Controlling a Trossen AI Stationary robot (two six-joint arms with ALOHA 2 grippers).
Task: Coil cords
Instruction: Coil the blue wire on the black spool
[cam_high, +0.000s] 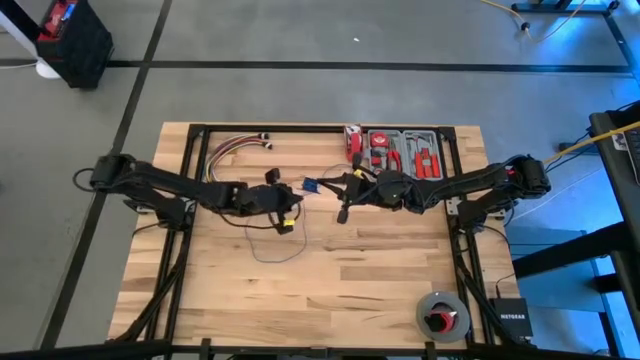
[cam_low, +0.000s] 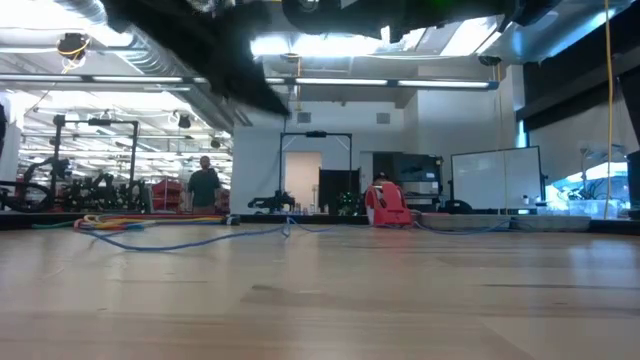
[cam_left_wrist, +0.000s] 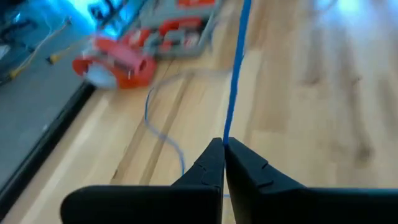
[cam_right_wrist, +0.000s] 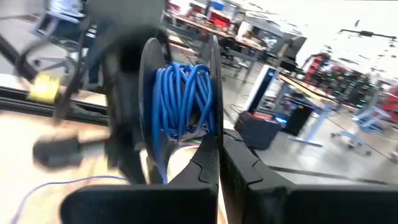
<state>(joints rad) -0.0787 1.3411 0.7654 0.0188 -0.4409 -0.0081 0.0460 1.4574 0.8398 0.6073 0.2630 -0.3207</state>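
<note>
Left gripper (cam_left_wrist: 223, 146) is pinched tight on the thin blue cord (cam_left_wrist: 233, 87), which runs taut away from its tips over the wooden surface (cam_high: 330, 280). To the right, the right gripper (cam_right_wrist: 219, 149) is closed on a black spool (cam_right_wrist: 180, 106) wound with blue cord.

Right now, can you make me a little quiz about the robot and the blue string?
1. True or false: the left gripper is pinched shut on the blue cord.
2. What is wound with blue cord in front of the right gripper? A) a black spool B) a cup C) a book
3. Fill in: the red tool tray sits at the table's ____ edge, near the right arm's base.

Key: 1 true; 2 A; 3 far.
</note>
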